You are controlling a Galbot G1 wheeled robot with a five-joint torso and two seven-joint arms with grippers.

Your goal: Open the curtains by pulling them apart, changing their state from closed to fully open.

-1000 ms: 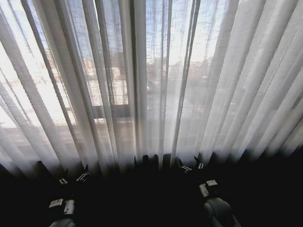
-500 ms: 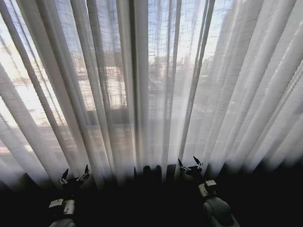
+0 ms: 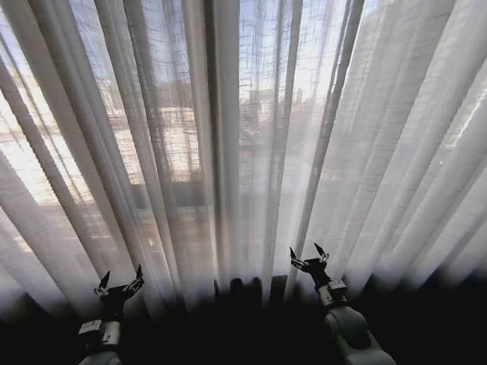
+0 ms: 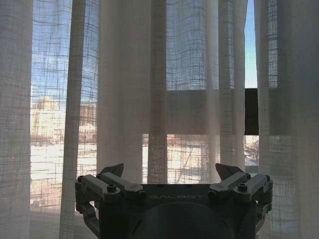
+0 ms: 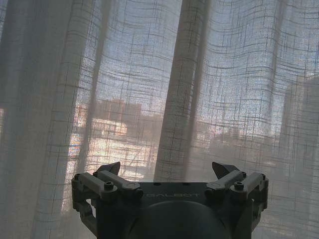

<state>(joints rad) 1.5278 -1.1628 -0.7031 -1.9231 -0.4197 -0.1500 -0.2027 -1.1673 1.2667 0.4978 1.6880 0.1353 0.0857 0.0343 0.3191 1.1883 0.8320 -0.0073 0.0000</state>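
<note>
The curtains (image 3: 242,134) hang closed across the whole window, sheer white pleated fabric with a dark seam near the middle. My left gripper (image 3: 120,281) is raised low at the left, open, pointing at the folds without touching them. My right gripper (image 3: 309,255) is raised low right of centre, open, close to a pleat. The left wrist view has the left gripper (image 4: 169,170) open before the curtains (image 4: 124,99). Seen from the right wrist, the right gripper (image 5: 167,168) is open close to a fold of the curtains (image 5: 184,89).
Dark window frame bars (image 4: 251,112) show through the fabric and in a narrow gap. The floor zone below the curtain hem (image 3: 248,326) is dark. Buildings show outside through the sheer cloth.
The curtains shift down in view. The right gripper has moved toward the fabric.
</note>
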